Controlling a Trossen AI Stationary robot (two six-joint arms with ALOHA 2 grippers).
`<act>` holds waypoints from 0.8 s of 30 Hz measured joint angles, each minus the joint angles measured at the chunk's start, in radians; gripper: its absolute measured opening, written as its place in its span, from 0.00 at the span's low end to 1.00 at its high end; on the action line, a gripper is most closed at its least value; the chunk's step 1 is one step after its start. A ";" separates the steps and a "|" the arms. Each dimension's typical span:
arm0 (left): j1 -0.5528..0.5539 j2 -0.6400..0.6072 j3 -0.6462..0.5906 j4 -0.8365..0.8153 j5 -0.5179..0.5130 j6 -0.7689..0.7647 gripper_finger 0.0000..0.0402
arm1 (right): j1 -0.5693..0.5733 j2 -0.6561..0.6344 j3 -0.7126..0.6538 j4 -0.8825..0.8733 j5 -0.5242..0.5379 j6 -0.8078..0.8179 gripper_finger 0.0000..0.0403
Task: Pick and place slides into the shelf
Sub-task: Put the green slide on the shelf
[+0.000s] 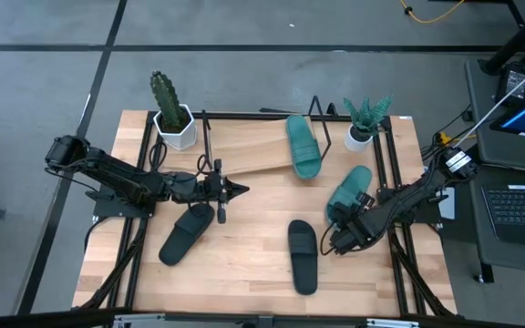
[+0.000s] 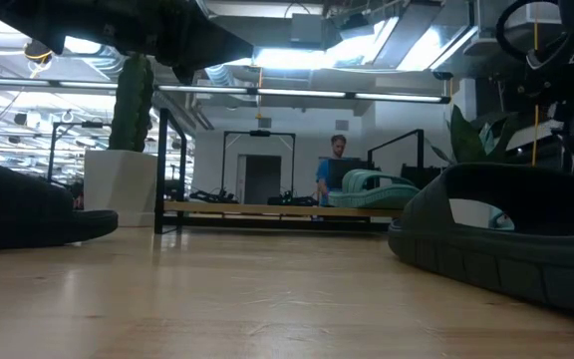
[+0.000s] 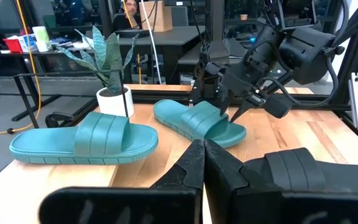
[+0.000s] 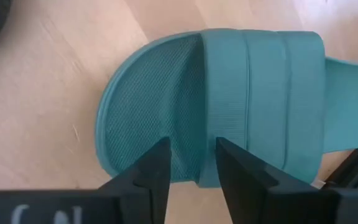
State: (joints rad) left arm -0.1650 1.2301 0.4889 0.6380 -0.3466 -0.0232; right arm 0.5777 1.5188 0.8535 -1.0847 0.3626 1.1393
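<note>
One teal slide (image 1: 303,144) lies sole-down on the slanted wooden shelf (image 1: 249,153). A second teal slide (image 1: 350,193) lies flat on the table. My right gripper (image 4: 191,149) hangs over the toe end of that second slide, its fingers a narrow gap apart, either side of the strap's toe-side edge (image 4: 201,93). Two black slides rest on the table, one (image 1: 187,234) just near of my left gripper (image 1: 237,189) and one (image 1: 303,256) at the middle near side. My left gripper is shut and empty above the table centre. My right gripper comes at the teal slide from above, slanting down, over the strap's toe-side edge (image 4: 201,74). One finger (image 4: 157,165) stands over the footbed and one (image 4: 232,165) over the strap. I cannot tell whether they touch it. The slide lies flat on the table.
A cactus in a white pot (image 1: 171,114) stands at the shelf's left end and a small plant in a white pot (image 1: 365,123) at its right end. A laptop (image 1: 522,205) sits off the table's right side. A person (image 2: 337,160) shows in the room beyond.
</note>
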 joint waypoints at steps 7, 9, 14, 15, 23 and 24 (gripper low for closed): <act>0.000 0.000 0.000 0.000 0.000 0.010 0.00 | -0.002 0.000 0.098 -0.074 -0.001 -0.022 0.32; 0.000 0.000 0.000 -0.001 0.000 0.026 0.00 | -0.002 0.000 0.135 -0.122 -0.001 -0.022 0.32; 0.000 0.000 0.000 -0.002 0.000 0.033 0.00 | -0.002 -0.001 0.182 -0.146 0.007 -0.022 0.32; 0.000 0.000 0.000 -0.002 0.000 0.033 0.00 | -0.004 -0.001 0.182 -0.146 0.007 -0.023 0.32; 0.000 0.000 0.000 -0.024 0.000 0.033 0.00 | -0.005 0.021 0.151 -0.140 0.010 0.005 0.32; 0.000 0.000 0.000 -0.026 0.000 0.033 0.00 | -0.005 0.030 0.148 -0.138 0.010 0.006 0.32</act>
State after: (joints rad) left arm -0.1651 1.2297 0.4889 0.6120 -0.3462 0.0101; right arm 0.5724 1.5488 1.0020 -1.2224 0.3721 1.1457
